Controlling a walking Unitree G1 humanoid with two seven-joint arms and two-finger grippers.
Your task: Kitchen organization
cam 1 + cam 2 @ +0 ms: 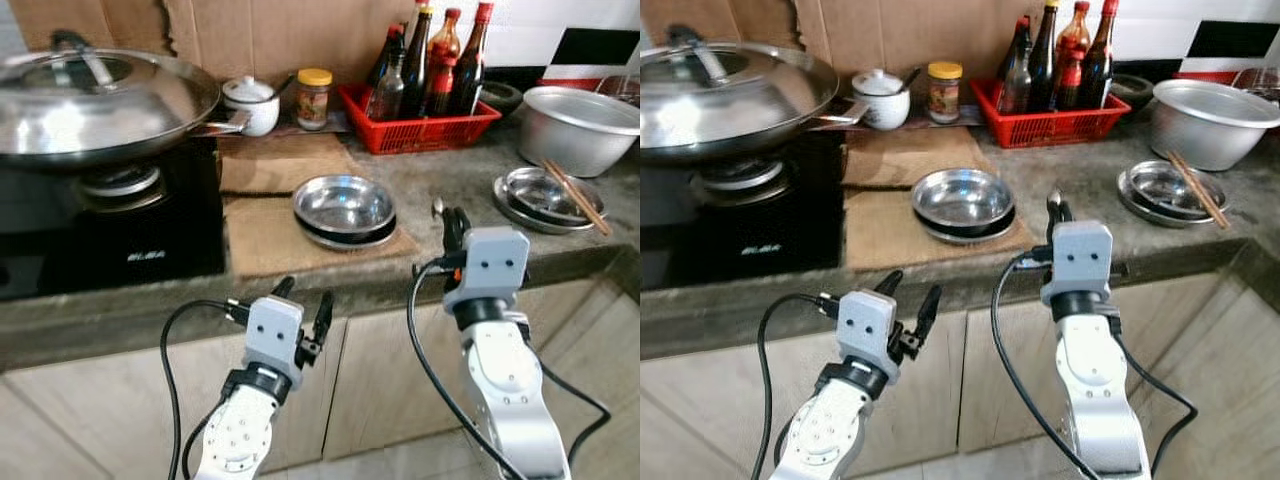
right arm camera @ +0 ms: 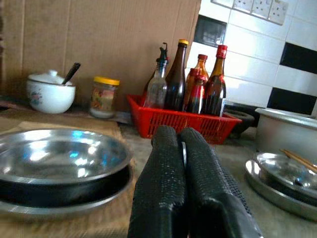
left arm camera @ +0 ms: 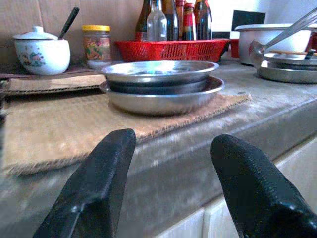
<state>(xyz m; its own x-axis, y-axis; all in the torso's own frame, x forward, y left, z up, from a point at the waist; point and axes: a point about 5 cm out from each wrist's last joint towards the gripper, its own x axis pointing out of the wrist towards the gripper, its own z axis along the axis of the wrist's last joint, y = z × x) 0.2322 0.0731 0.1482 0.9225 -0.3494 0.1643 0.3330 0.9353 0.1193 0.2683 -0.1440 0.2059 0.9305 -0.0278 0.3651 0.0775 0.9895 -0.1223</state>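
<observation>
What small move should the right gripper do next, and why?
Probably carry the spoon toward the stacked steel dishes on the cardboard mat. The right gripper is shut on the spoon's handle above the counter edge, and the left gripper is open near the counter edge, so the right one is at work.

On the desk (image 1: pixel 440 175) I saw the stacked bowls (image 1: pixel 344 209) sitting on a mat (image 1: pixel 262 238), with the stove (image 1: pixel 100 220) to their left carrying a lidded wok (image 1: pixel 95 95). Behind the bowls stood a jar (image 1: pixel 313 98) and a lidded pot (image 1: pixel 251 103), and to their right a basket (image 1: pixel 420 125) holding bottles (image 1: pixel 432 60). Far right sat a large bowl (image 1: pixel 580 125); before it, chopsticks (image 1: pixel 575 197) lay across nested dishes (image 1: pixel 540 200).
</observation>
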